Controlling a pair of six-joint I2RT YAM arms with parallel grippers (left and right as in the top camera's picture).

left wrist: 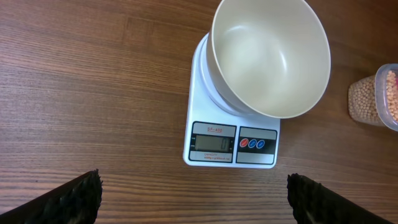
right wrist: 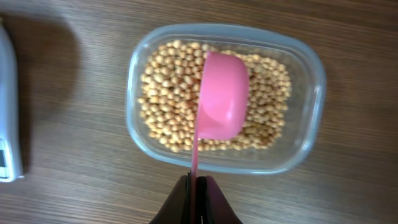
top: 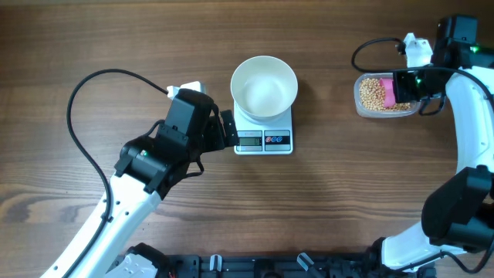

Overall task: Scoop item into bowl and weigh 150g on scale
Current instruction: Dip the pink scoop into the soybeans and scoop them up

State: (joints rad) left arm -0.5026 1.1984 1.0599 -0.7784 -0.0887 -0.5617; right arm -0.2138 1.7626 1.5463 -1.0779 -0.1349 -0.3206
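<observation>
The white bowl [top: 264, 86] [left wrist: 270, 56] stands empty on the small white scale [top: 263, 140] [left wrist: 230, 144], whose display reads zero. My left gripper [top: 228, 130] [left wrist: 193, 190] hangs open just left of the scale's display edge, nothing between its fingers [left wrist: 81, 194]. Tan beans [top: 373, 93] [right wrist: 168, 93] fill a clear plastic container [top: 360, 100] [right wrist: 311, 124] at the far right. Above the beans is a pink scoop [top: 388, 91] [right wrist: 222, 102] showing no beans in its cup. My right gripper [top: 409, 83] [right wrist: 196, 186] is shut on the scoop's thin handle.
A black cable [top: 77, 108] loops over the table left of the left arm. Another cable [top: 370, 48] curls behind the container. The right arm's white body [top: 471, 116] runs along the right edge. Bare wooden table [top: 347, 201] lies between scale and container.
</observation>
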